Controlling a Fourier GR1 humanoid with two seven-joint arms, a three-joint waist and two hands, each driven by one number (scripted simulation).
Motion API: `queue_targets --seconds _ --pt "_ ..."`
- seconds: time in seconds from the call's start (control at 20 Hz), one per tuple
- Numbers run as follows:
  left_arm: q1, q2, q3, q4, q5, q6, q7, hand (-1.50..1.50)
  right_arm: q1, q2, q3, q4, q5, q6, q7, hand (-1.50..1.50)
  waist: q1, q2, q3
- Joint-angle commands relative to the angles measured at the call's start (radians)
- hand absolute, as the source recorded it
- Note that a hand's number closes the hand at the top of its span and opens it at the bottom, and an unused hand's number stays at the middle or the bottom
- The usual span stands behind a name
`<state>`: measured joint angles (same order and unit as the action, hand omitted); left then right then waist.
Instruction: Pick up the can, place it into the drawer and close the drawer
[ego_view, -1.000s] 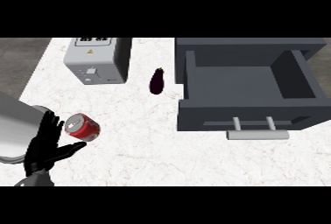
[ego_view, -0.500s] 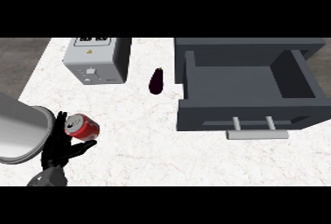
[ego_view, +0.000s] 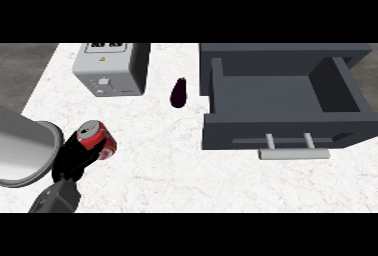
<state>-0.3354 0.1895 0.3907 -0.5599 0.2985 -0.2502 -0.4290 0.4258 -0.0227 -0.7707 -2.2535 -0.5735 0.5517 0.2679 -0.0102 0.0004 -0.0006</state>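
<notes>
The red metal can with a silver top (ego_view: 97, 140) lies tilted on the white marbled counter (ego_view: 170, 180), at about eight o'clock in the scene, well apart from the open dark grey drawer (ego_view: 284, 102) at two o'clock. The black left hand (ego_view: 74, 160) is touching the can from six to nine o'clock: dark fingers (ego_view: 88, 149) curl around its lower side, so the hand appears closed on the can, though how far they reach behind it I cannot tell. The right hand does not show.

I judge the step in hand to be the pick-up. To do it well, the hand should have the can's body fully between thumb and fingers before rising, then lift straight up, because the can is tilted and could roll. After that, the way goes toward three o'clock, over the drawer's front wall with its pale handle (ego_view: 291, 150).

A dark purple eggplant (ego_view: 179, 92) lies just beside the drawer, at twelve o'clock, and a grey box-shaped toaster (ego_view: 111, 67) stands at eleven o'clock. A large grey cylinder (ego_view: 22, 150) is at nine o'clock, just beside the can.
</notes>
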Motion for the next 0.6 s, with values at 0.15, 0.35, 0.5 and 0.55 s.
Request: queue_targets --seconds 0.15,0.35,0.5,0.55 --pt "-0.079 0.020 -0.022 -0.001 0.023 -0.079 0.011 1.50 -0.040 0.019 0.002 0.084 0.063 0.046 -0.040 -1.50 0.003 0.001 0.000" --pt "-0.018 -0.042 -0.071 -0.171 0.033 -0.071 0.023 1.50 0.028 0.022 -0.030 0.045 0.007 0.062 -0.055 -1.50 0.006 -0.004 0.001" --pt "-0.011 -0.118 -0.109 -0.214 0.003 0.038 0.002 1.50 -0.016 0.023 0.063 0.036 0.072 -0.047 -0.061 -1.50 0.008 -0.002 0.001" --pt "-0.004 -0.140 -0.124 -0.215 0.001 0.031 -0.010 1.50 -0.040 -0.003 0.015 0.014 0.018 -0.026 0.013 -1.50 0.008 -0.002 0.001"
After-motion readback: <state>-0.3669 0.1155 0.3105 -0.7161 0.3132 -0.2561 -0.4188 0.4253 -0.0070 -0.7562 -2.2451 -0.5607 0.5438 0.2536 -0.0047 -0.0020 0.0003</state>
